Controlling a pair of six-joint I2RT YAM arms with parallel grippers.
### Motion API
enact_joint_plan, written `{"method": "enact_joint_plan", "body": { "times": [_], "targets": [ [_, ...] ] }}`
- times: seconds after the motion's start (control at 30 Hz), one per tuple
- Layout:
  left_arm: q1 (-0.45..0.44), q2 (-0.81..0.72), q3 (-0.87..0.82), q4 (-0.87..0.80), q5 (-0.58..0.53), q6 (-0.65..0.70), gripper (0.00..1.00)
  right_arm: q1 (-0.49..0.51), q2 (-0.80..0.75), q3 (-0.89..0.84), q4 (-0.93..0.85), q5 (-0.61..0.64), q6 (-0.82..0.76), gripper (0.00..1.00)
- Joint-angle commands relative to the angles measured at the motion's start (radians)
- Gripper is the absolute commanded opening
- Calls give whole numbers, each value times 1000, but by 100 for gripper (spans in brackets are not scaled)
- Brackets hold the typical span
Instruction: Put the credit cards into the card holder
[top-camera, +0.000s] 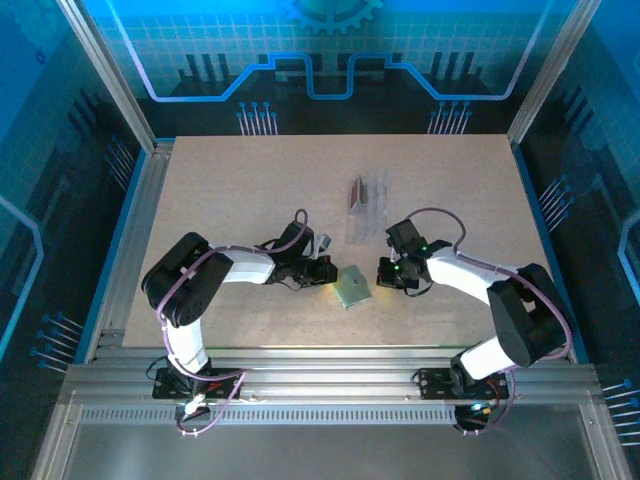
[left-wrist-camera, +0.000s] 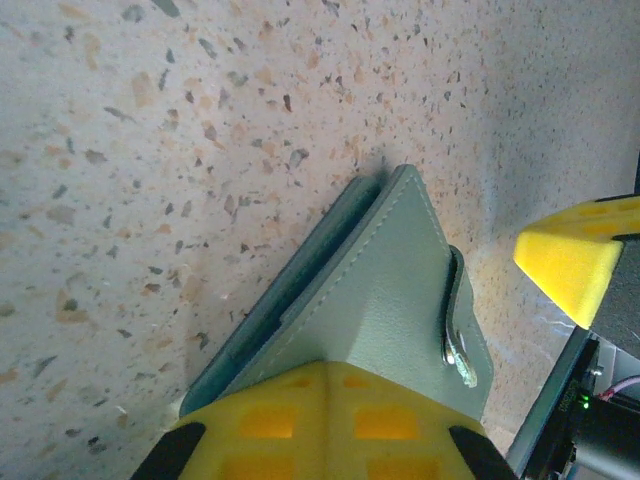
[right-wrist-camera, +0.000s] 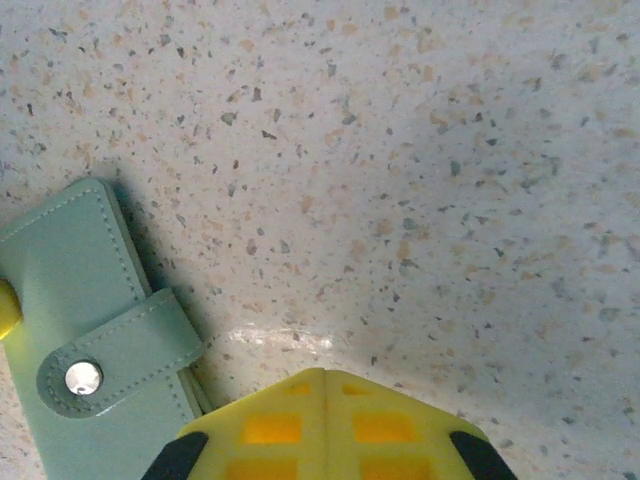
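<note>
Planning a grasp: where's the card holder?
Top view: the card holder lies near the table middle, between the left arm and right arm, on the near side of the clear pouch.

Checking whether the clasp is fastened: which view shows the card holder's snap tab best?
Right wrist: the card holder lies face-up, its snap tab seen head-on. Left wrist shows the tab edge-on, at a slant. Top external shows the holder tiny, without detail.

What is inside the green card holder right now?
The card holder is folded shut with its snap strap over the edge, so the inside is hidden. Nothing sticks out along the edges in view. It lies on the table.
</note>
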Motion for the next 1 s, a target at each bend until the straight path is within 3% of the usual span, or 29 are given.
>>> {"method": "enact_joint_plan", "body": {
  "times": [0.0,0.1,0.27,0.73,0.97],
  "targets": [
    [-13,93,-20,-157,-120,33,0,87,-30,70,-71,98,-45,17],
    [-13,101,-20,-155,-117,31,0,159,-24,105,-63,118,-78,32],
    [-15,96,-32,-150,-117,28,0,237,38,170,-40,107,-125,42],
    [-14,78,-41,-155,-123,30,0,310,218,253,-98,252,-161,38],
    [-13,80,-41,-159,-130,32,0,329,274,251,-107,306,-158,30]
  ]
}}
